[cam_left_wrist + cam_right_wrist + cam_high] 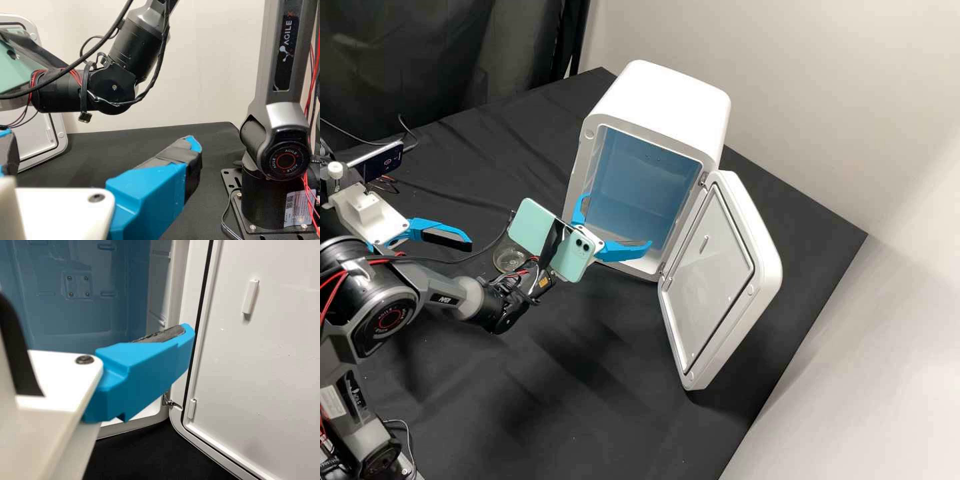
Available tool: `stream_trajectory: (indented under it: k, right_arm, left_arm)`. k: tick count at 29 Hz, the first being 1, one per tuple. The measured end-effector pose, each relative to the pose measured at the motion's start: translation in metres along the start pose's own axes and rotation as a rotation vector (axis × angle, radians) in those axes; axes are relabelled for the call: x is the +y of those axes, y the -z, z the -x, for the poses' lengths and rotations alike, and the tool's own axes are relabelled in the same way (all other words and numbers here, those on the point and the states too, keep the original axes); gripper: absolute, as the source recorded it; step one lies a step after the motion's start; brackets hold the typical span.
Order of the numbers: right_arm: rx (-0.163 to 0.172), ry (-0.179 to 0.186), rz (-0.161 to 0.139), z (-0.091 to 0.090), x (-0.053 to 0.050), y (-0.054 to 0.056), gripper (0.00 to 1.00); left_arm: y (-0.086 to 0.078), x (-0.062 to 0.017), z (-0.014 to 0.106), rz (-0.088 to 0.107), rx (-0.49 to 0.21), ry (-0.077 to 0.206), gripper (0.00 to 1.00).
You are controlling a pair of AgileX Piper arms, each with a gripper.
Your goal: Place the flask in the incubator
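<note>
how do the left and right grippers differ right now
The right gripper sits at the open front of the incubator; the left gripper hangs over the bench, well away from it. The right gripper faces the blue chamber, while the left gripper faces the other arm's base. Both are open, hold nothing, and have matching blue fingers.

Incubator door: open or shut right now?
Open. The door stands swung wide on its hinge, inner panel exposed, and the incubator shows its blue interior.
</note>
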Motion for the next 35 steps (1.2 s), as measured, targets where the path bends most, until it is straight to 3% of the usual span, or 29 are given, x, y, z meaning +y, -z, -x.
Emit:
stream_trajectory:
  k: [13,17,24,35]
  right_arm:
    - [0.003,-0.003,0.0,0.0,0.0,0.0,1.0]
    - [-0.01,0.007,-0.003,0.006,-0.003,-0.004,1.0]
    - [0.0,-0.019,-0.004,0.021,0.002,-0.004,1.0]
    - [0.008,-0.027,-0.002,0.021,0.003,-0.004,1.0]
  left_arm:
    - [0.0,0.0,0.0,0.0,0.0,0.0,1.0]
    - [0.0,0.0,0.0,0.0,0.0,0.0,1.0]
    - [0.0,0.0,0.0,0.0,0.0,0.0,1.0]
    - [0.0,0.0,0.0,0.0,0.0,0.0,1.0]
